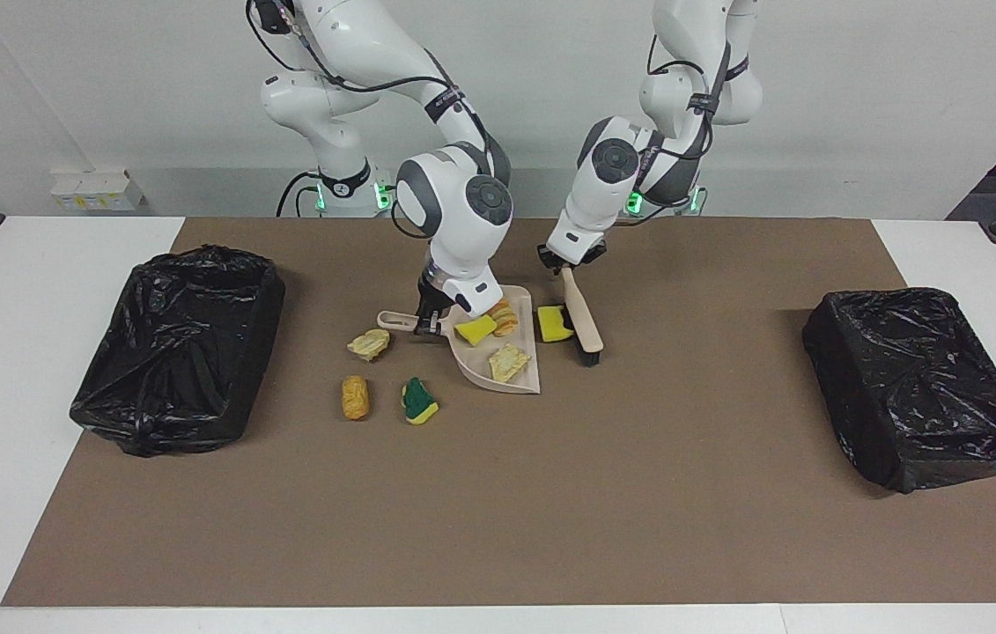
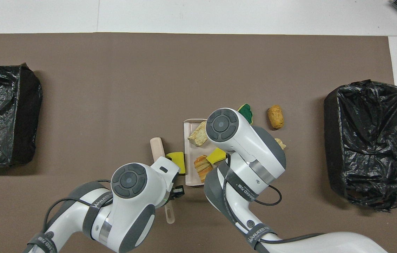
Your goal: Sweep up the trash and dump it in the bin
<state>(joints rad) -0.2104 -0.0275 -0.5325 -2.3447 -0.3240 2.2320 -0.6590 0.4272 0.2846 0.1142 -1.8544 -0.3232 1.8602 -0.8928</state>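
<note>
- The right hand (image 1: 429, 319) is clenched on the dustpan (image 1: 522, 374) handle, pressing the pan flat on the table (image 1: 638, 493) with its open lip toward the left arm's end, so pieces can be pushed in from there.
- The left hand (image 1: 570, 261) grips the brush (image 1: 584, 321) by the top of its handle, bristles down on the table just beside the pan's lip; the grip looks closed, though the fingers are partly hidden.
- Trash: three pieces already lie in the pan, a yellow chunk (image 1: 475, 329), a striped lump (image 1: 505, 317) and a tan lump (image 1: 508, 362).
- A yellow sponge (image 1: 554, 323) sits between brush and lip, placed for the next stroke, I judge.
- Three pieces lie on the table at the pan's closed side: a tan lump (image 1: 369, 344), an orange lump (image 1: 355, 397) and a green sponge (image 1: 418, 402). The pan would likely have to be turned or moved to catch them.
- A black-lined bin (image 1: 176, 348) stands at the right arm's end and another (image 1: 920, 387) at the left arm's; nothing is dumped yet.
</note>
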